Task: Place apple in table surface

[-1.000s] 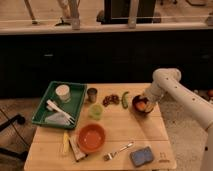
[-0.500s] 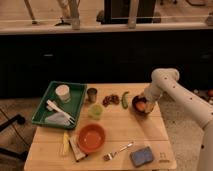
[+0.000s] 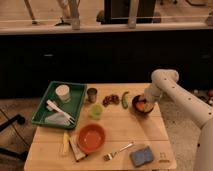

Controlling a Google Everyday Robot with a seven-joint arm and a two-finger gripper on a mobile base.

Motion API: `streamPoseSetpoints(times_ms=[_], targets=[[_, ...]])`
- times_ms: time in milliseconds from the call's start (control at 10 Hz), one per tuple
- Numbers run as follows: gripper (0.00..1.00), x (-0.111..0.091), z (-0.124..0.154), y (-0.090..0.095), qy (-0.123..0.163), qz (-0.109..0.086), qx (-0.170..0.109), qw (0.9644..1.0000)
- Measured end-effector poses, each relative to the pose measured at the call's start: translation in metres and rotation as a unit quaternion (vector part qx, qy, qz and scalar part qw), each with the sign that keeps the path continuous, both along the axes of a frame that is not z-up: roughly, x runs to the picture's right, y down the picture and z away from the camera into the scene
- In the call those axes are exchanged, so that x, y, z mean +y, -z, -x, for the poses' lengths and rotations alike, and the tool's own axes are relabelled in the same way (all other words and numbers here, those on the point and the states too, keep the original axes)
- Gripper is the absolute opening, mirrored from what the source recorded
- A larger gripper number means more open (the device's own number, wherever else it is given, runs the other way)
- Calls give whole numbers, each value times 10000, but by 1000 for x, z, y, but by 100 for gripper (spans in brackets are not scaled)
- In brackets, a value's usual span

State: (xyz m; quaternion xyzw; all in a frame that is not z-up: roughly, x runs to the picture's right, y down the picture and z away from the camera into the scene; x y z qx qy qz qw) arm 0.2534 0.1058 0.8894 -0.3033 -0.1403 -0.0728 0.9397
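Now, right of centre, the white arm point(image 3: 172, 90) reaches in from the right edge, where the rest of it is cut off. The tool point(image 3: 143, 99) sits low over the small dark bowl point(image 3: 149, 111). Open or closed? About half open, but whether it is moving I cannot tell, because its tip merges with the bowl's rim. An orange-red patch shows inside the bowl: the apple point(image 3: 140, 106), partly hidden, contact unclear. It's in the bowl, not on the bare surface point(image 3: 150, 131). A green tray point(image 3: 75, 102) sits left, an orange bowl point(image 3: 91, 138) lower centre.
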Motion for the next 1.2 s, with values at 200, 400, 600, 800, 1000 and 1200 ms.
streamPoseSetpoints(times_ms=[200,400,600,800,1000,1200], targets=[[24,1,-4,-1,-35,-10,-23,10000],[3,0,-4,-1,-32,-34,-55,10000],[0,0,-5,1,-23,-37,-71,10000],[0,-1,-6,3,-14,-58,-82,9999],[0,-2,-6,5,-11,-82,-83,9999],[0,-5,-6,8,0,-122,-84,9999]])
